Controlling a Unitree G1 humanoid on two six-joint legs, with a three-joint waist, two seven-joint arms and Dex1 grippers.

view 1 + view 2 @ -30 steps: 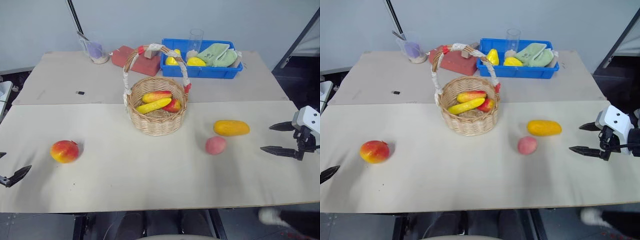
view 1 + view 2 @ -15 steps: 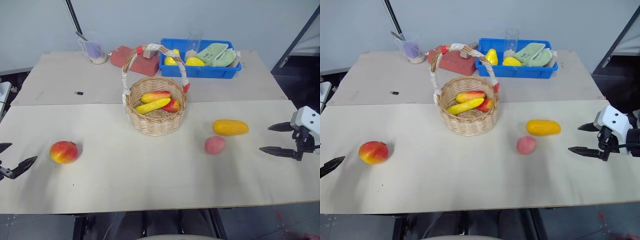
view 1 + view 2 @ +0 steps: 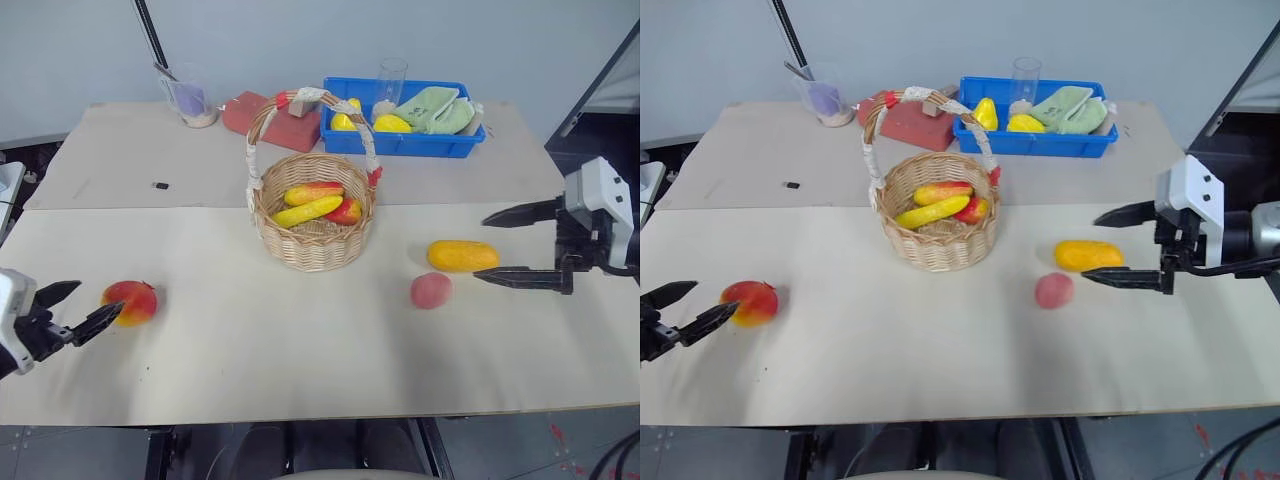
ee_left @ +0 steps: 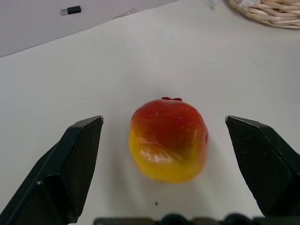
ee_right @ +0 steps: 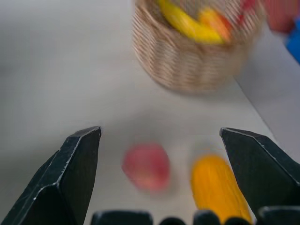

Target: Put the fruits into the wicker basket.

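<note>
The wicker basket stands mid-table with a banana-like fruit and two others inside. A red-and-yellow apple lies at the left. My left gripper is open just left of it, and in the left wrist view the apple sits in front of the two spread fingers, untouched. An orange-yellow mango and a pink peach lie right of the basket. Open and empty, my right gripper hovers by the mango's right end, pointing left. The right wrist view shows the peach, the mango and the basket ahead.
At the back stand a blue plastic bin with yellow fruits and a green cloth, a clear glass, a red block and a cup. A small black item lies at the back left.
My left gripper has come in from the left edge up to the apple. My right gripper has risen and moved left toward the mango. The fruits and basket have stayed put.
</note>
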